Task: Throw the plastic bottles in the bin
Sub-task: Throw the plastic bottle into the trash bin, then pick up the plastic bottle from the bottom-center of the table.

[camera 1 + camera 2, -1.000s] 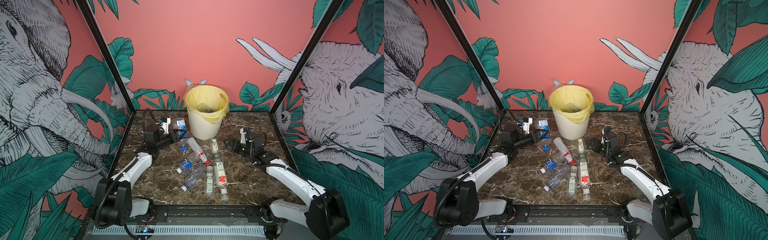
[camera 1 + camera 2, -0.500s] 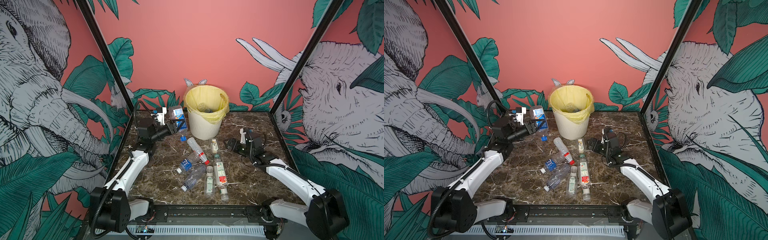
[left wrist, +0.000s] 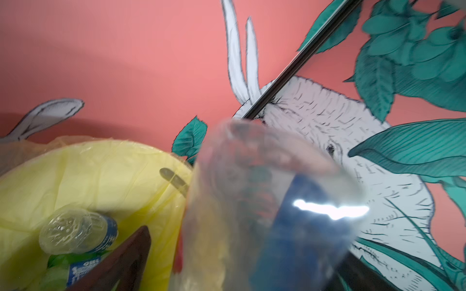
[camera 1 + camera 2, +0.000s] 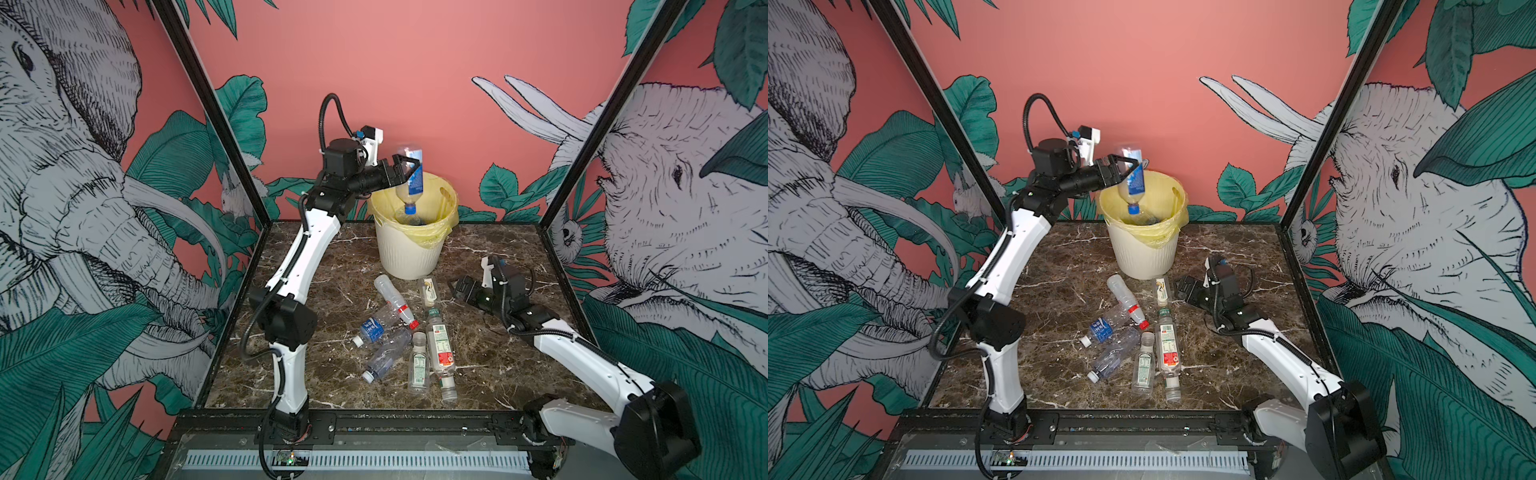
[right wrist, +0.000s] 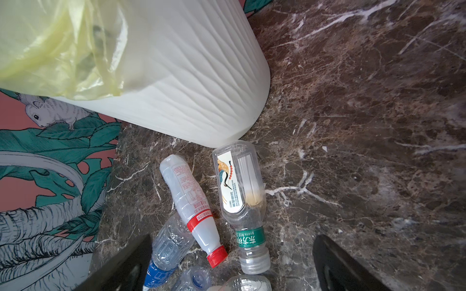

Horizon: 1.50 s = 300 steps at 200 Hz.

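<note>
Reaching high over the bin [image 4: 409,253] with the left hand [image 4: 409,168], fingers spread wider than the load, to let a blue-labelled bottle [image 4: 405,195] go. Hangs cap-down and blurred between those fingers, directly over the mouth lined with the yellow bag [image 4: 446,208]. Shows one finger [image 3: 121,259] clear of the bottle's side in the wrist view: released, by the look of it, from a height that sends the neck in first and clears the rim. Drops, in all likelihood, onto the clear bottle [image 3: 70,234] lying in the bag straight beneath the hand.

Holds the right hand [image 4: 457,289] low over the surface [image 4: 498,365], fingers wide apart and gripping nothing, out of the left arm's way yet facing the next pick. Leaves six more lying on their sides: the crane-labelled bottle [image 5: 232,181] just ahead of the right hand's fingers, close against the bin's foot; the red-capped bottle [image 5: 191,206] right beside it; the rest a little farther to that hand's left.
</note>
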Each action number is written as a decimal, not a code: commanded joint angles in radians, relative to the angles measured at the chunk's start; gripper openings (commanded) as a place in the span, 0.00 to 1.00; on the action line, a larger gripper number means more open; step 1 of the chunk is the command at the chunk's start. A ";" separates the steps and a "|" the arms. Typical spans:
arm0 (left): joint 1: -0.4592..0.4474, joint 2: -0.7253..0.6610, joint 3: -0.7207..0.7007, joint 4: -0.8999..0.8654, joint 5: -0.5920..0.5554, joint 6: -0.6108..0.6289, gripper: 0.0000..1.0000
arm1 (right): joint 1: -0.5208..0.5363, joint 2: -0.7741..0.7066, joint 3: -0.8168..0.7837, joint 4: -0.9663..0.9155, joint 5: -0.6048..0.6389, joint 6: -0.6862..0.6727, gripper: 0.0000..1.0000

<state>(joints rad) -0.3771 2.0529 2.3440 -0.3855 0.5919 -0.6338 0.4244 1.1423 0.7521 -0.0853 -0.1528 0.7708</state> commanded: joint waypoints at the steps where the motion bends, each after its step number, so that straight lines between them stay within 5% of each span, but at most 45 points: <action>1: 0.057 -0.077 0.036 -0.145 -0.027 0.017 0.99 | -0.003 -0.063 0.004 -0.046 0.041 -0.022 0.99; 61: 0.110 -0.363 -0.213 -0.154 -0.038 0.120 0.99 | -0.003 -0.107 0.007 -0.183 0.130 -0.091 0.99; 127: 0.143 -0.601 -0.639 -0.107 -0.081 0.192 0.99 | -0.003 -0.080 0.024 -0.253 0.161 -0.093 0.99; 211: 0.145 -0.727 -0.924 -0.064 -0.150 0.219 0.99 | -0.001 -0.075 0.024 -0.296 0.136 -0.106 0.99; 300: 0.145 -0.794 -1.078 -0.056 -0.173 0.219 0.99 | 0.000 -0.095 0.018 -0.332 0.099 -0.114 0.99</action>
<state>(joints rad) -0.2367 1.3075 1.3041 -0.4461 0.4427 -0.4255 0.4244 1.0668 0.7532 -0.4049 -0.0269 0.6689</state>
